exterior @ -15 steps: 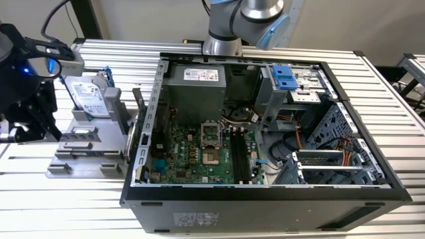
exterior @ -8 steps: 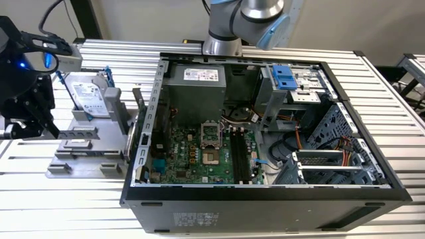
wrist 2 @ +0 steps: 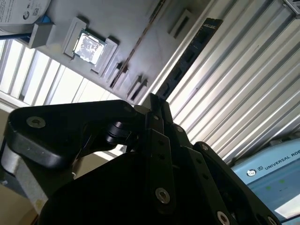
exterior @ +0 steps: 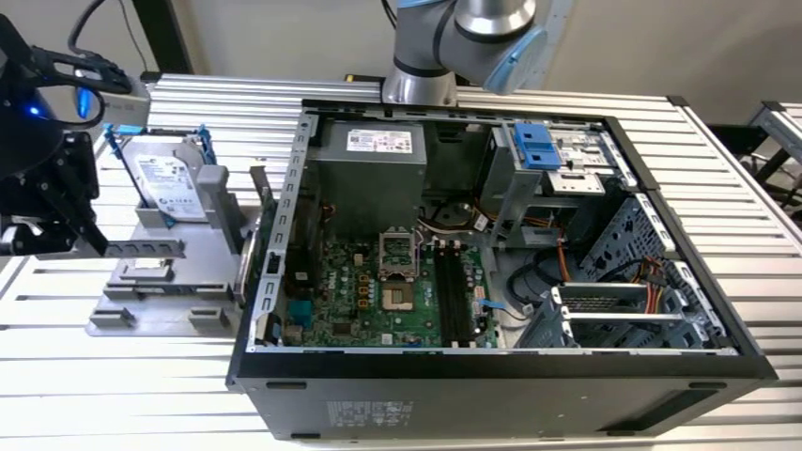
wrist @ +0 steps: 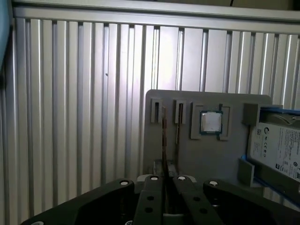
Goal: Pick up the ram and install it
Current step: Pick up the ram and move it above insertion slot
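The gripper (wrist 2: 157, 101) is pinching narrowly on one end of the ram (wrist 2: 192, 51), its fingers nearly together with only the thin board between them in both wrist views. In the exterior view the ram (exterior: 148, 249) is sticking out level from the gripper (exterior: 98, 248) towards the exterior view's right, hanging over the grey fixture plate (exterior: 163, 315) just above the processor chip (exterior: 148, 271) and near the hard drive (exterior: 169, 183). It is sitting well apart from the black memory slots (exterior: 454, 291) inside the open computer case (exterior: 501, 381).
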`<act>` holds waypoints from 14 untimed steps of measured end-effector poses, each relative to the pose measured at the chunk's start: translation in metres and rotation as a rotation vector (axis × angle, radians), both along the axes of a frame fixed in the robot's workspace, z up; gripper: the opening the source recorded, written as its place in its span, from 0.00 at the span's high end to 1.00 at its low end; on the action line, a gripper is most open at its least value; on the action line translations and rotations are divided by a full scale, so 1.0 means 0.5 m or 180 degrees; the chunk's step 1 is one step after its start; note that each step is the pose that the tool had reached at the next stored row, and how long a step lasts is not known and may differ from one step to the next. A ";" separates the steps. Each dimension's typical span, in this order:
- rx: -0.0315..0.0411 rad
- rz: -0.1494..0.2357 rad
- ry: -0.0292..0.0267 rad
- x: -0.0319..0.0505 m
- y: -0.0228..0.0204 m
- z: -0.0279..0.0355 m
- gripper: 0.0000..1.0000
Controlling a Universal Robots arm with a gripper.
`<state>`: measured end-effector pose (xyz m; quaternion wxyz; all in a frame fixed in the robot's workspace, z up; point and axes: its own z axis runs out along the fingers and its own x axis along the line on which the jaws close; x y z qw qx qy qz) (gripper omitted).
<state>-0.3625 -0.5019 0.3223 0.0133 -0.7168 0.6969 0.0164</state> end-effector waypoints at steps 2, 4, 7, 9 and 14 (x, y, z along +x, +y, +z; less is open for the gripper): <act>0.0000 -0.0001 0.0000 0.000 0.0001 0.004 1.00; 0.0000 0.0000 0.0000 0.000 0.0001 0.008 1.00; 0.0000 0.0000 0.0000 0.000 0.0001 0.015 1.00; 0.0000 0.0000 0.0000 0.000 -0.0001 0.019 1.00; 0.0000 0.0000 0.0000 0.000 0.0000 0.027 1.00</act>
